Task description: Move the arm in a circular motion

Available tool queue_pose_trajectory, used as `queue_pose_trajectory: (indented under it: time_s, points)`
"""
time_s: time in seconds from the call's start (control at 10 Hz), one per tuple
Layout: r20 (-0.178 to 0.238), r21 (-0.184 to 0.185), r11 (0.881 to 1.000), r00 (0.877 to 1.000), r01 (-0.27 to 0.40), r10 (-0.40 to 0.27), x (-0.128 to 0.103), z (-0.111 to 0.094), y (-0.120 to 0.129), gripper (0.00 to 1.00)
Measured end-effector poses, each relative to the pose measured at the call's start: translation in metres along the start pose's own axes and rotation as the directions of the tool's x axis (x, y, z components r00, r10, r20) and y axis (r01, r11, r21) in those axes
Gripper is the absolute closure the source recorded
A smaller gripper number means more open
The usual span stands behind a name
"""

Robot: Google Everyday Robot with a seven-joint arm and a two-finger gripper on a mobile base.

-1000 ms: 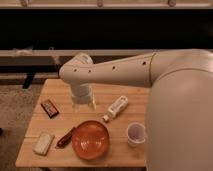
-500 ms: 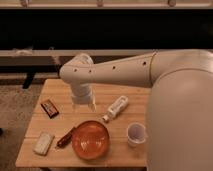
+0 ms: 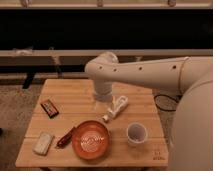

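Observation:
The arm [image 3: 145,75] is a thick cream-white tube with small dark holes, reaching in from the right over the wooden table [image 3: 75,95]. Its rounded elbow [image 3: 102,67] sits above the table's back middle. The short cylindrical wrist [image 3: 103,90] points straight down from it. The gripper [image 3: 99,104] hangs just below the wrist, above the table top, next to a white bottle [image 3: 116,108] lying on its side. Nothing shows in the gripper.
On the table stand an orange bowl [image 3: 91,140], a white cup [image 3: 136,133], a brown snack bar [image 3: 49,107], a white packet [image 3: 43,143] and a red-brown wrapper [image 3: 65,137]. A dark bench or rail [image 3: 60,52] runs behind the table. Carpet lies to the left.
The elbow and wrist have swung to the right, from over the table's back left to over its back middle. The things on the table have not moved.

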Motion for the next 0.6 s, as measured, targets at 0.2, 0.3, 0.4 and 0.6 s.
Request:
queue_pose_trajectory:
  time_s: [0.2, 0.3, 0.4, 0.6]
  points:
    - [0.009, 0.004, 1.0, 1.0, -0.025, 0.025, -0.03, -0.001, -0.042, 0.35]
    - [0.015, 0.003, 1.0, 1.0, -0.023, 0.023, -0.046, -0.002, -0.057, 0.35]
    - [0.02, 0.004, 1.0, 1.0, -0.017, 0.017, -0.059, -0.001, -0.067, 0.35]
    - [0.025, 0.007, 1.0, 1.0, 0.014, -0.014, -0.077, 0.001, -0.062, 0.35]
